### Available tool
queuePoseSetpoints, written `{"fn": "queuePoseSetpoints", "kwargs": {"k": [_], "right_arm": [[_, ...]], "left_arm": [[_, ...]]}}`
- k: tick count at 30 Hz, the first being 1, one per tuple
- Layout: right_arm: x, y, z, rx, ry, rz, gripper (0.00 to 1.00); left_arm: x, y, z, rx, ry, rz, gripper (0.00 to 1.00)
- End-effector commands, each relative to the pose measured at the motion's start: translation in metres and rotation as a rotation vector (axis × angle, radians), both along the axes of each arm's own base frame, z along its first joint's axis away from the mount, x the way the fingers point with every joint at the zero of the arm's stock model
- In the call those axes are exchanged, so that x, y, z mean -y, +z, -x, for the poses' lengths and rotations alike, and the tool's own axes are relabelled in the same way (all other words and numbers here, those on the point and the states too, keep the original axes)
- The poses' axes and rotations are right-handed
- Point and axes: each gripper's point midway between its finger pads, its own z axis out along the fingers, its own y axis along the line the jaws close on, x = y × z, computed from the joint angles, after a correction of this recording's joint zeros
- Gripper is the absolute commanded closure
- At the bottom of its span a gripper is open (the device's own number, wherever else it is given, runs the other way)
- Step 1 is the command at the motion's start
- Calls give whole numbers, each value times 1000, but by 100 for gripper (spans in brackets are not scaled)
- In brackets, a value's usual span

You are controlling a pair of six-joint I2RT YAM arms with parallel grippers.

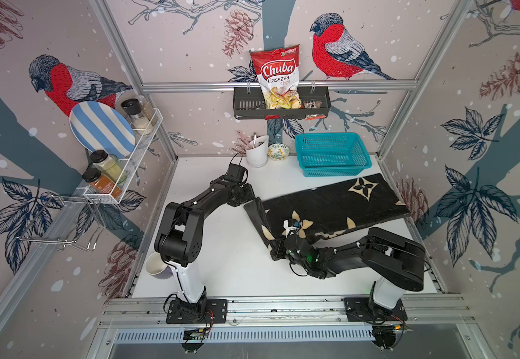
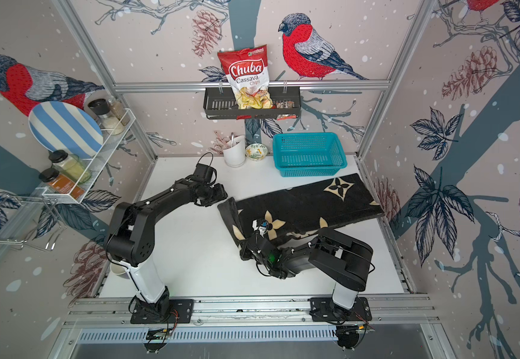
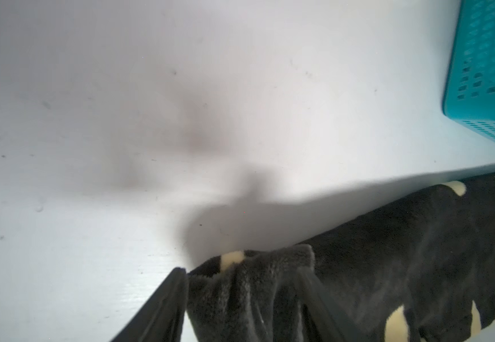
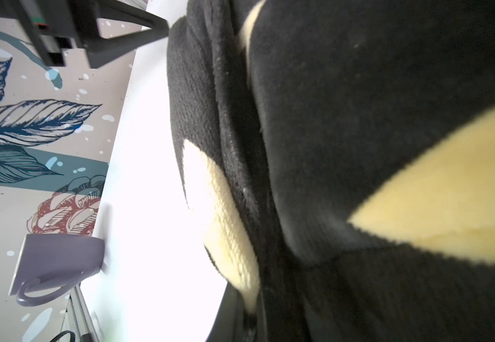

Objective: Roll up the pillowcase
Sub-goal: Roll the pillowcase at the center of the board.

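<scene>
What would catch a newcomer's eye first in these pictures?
The black pillowcase with cream flowers lies on the right part of the white table; the left gripper and right gripper are at its raised left edge. Behind it stands the teal basket, and a red chips bag sits on the back shelf.

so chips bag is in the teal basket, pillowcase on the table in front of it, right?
No. The chips bag stands in the black wall shelf, not the teal basket, as both top views show. The pillowcase does lie on the table in front of the basket.
</scene>
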Motion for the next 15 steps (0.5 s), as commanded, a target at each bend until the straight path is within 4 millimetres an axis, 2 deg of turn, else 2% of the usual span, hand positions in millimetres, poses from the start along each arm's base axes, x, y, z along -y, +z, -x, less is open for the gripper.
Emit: {"fn": "queuePoseSetpoints", "kwargs": {"k": [1, 4, 6, 9, 10, 12, 15], "right_arm": [[5, 2, -2, -55, -37, -84, 100], [15, -1, -5, -80, -60, -111, 100], [16, -1, -7, -81, -60, -111, 100], [15, -3, -7, -89, -50, -111, 100], [15, -4, -8, -92, -50, -110, 100], [15, -4, -9, -97, -49, -115, 100], [16, -5, -11, -103, -46, -116, 100]], "left_arm": [[-4, 14, 4, 49, -29, -38, 41], [-6, 20, 24, 59, -42, -36, 46], [-8, 13, 43, 38, -42, -31, 51], [-1, 4, 68, 12, -54, 20, 64], [3, 0, 75, -1, -57, 41, 71], [11, -7, 83, -19, -69, 78, 78], [22, -11, 85, -26, -81, 124, 81]]}}
